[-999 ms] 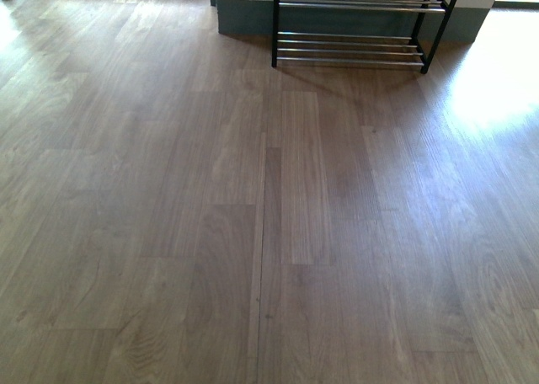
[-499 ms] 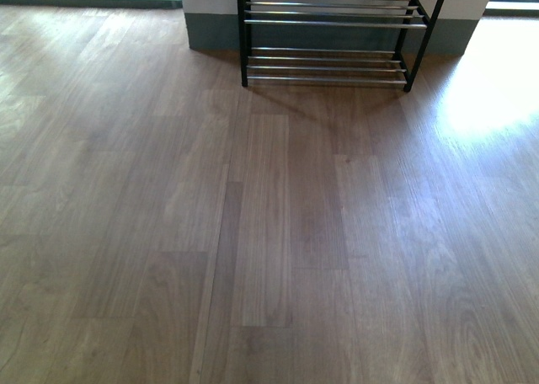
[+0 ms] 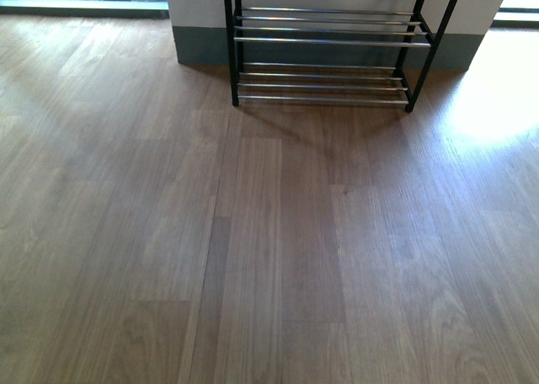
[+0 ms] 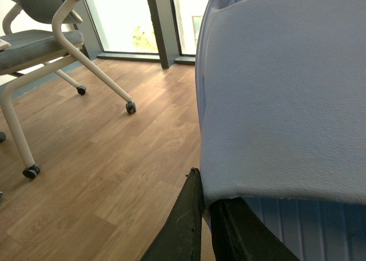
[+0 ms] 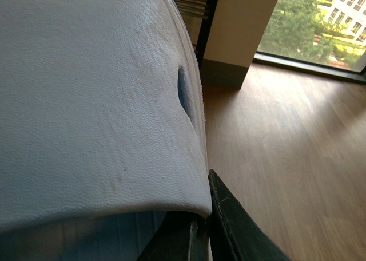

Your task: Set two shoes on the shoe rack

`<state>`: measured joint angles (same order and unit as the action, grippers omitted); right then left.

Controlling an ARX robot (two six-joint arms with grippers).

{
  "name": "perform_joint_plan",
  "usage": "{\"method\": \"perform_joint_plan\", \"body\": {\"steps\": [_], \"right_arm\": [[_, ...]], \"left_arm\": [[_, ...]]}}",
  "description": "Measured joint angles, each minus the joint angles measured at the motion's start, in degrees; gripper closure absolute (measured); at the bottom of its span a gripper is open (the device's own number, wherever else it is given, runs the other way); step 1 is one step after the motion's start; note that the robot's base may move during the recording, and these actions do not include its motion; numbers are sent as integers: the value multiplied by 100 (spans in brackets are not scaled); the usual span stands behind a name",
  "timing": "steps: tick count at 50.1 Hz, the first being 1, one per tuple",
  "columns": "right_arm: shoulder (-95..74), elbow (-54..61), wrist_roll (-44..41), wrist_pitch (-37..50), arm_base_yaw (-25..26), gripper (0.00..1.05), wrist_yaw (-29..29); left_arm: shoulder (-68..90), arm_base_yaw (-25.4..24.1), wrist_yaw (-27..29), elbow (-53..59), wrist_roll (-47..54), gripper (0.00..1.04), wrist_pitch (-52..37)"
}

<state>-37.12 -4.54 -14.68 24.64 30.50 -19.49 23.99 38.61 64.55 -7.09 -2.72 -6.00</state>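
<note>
Front view: the shoe rack point(image 3: 324, 40) stands at the far side of the wooden floor point(image 3: 269, 249), against the wall. It is larger in the frame and nearer the centre than a second ago, so the robot is evidently rolling toward it. Its chrome rods are bare; no shoe and no arm shows here.

Left wrist view: the left gripper point(image 4: 205, 212) has its jaws nearly closed, pinching the edge of a pale blue slide's strap point(image 4: 286, 101), which is carried clear of the floor. A wheeled chair point(image 4: 34, 43) stands beyond, near the windows.

Right wrist view: the right gripper point(image 5: 200, 226) likewise has its jaws drawn close on the strap edge of a second pale blue slide point(image 5: 86, 101), with the rack's frame point(image 5: 200, 9) just visible past it. No grey sneaker appears in any view.

With both shoes in hand and the rack closing in, the carry looks well advanced. Placement is not yet begun.
</note>
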Motion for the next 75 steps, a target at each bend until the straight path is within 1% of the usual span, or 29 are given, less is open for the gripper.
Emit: {"method": "perform_joint_plan", "body": {"steps": [75], "right_arm": [[2,-2,9,2,0,103,-2]], "left_arm": [[0,-2,-2,17,33,103,0]]}}
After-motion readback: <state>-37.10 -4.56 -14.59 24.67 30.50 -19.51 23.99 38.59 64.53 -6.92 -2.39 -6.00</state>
